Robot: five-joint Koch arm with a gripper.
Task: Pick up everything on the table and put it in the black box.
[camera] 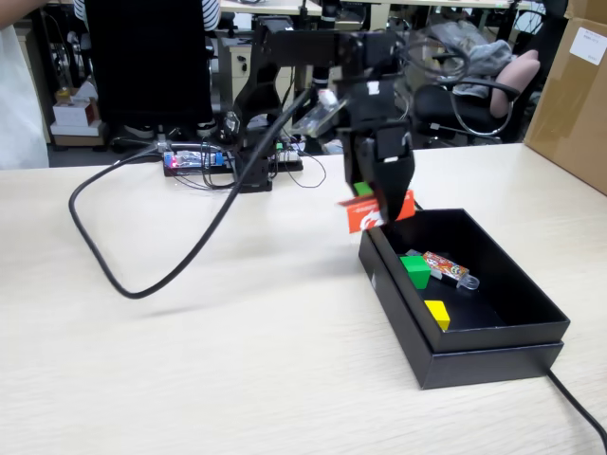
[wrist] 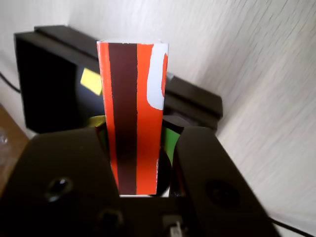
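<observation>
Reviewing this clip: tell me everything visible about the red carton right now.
The red carton is a long, slim box, apparently thin card, orange-red with a dark brown stripe down its length and a white patch near its far end. The gripper is shut on it, jaws pressing both sides near one end. In the fixed view it hangs in the air, tilted, above the far left corner of the black box, touching neither the box nor the table.

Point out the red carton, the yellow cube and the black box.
red carton point(wrist: 136, 113), wrist view, on its long front face.
yellow cube point(camera: 437, 314), fixed view, on its top face.
black box point(camera: 493, 363), fixed view, on its near outer wall.
</observation>
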